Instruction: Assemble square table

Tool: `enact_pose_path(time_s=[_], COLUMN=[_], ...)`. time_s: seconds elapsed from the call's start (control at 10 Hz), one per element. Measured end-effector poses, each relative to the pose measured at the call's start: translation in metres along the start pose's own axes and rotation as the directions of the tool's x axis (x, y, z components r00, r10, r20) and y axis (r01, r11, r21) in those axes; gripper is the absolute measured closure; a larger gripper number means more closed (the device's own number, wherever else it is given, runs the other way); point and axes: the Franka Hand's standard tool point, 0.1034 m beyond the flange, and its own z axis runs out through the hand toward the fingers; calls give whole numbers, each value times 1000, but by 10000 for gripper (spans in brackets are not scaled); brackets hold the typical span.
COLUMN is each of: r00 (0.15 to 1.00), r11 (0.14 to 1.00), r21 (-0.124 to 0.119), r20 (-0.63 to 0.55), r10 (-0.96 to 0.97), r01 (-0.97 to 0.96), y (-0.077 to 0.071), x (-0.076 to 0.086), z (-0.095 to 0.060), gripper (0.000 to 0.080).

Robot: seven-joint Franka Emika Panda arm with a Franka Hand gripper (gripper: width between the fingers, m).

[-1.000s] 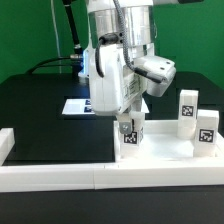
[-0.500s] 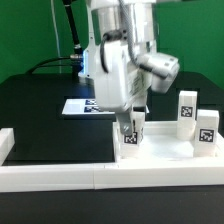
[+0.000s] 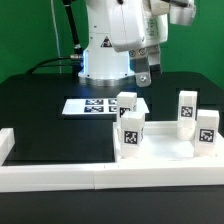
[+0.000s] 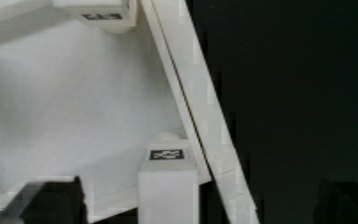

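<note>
The white square table top [image 3: 165, 150] lies at the exterior view's right, behind the front wall. White tagged legs stand upright on it: one at the near-left corner [image 3: 130, 133], one behind it [image 3: 127, 103], and two at the right [image 3: 186, 108] [image 3: 207, 130]. My gripper [image 3: 143, 72] hangs high above the near-left leg, open and empty. In the wrist view the gripper [image 4: 194, 208] is open, and far below it are the top [image 4: 69, 110], its raised rim [image 4: 179, 90] and two tagged legs [image 4: 172, 185].
The marker board [image 3: 100, 106] lies on the black table [image 3: 40, 110] at the left of the top. The long white border wall [image 3: 60, 172] runs along the front and turns up the left side [image 3: 8, 145]. The robot base [image 3: 105, 60] stands at the back.
My gripper let go of the near-left leg and rose up and a little to the right. The leg stays upright at its corner. The leg behind it has come into view.
</note>
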Motion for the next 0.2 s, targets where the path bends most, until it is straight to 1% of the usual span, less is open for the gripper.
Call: enact_pose_path(time_s=[0.2], r00=[1000], r11=[1000], r21=[-1], r20=[-1], r10=[0], r01=[0], y=[0], x=[0], z=[1], gripper=[150])
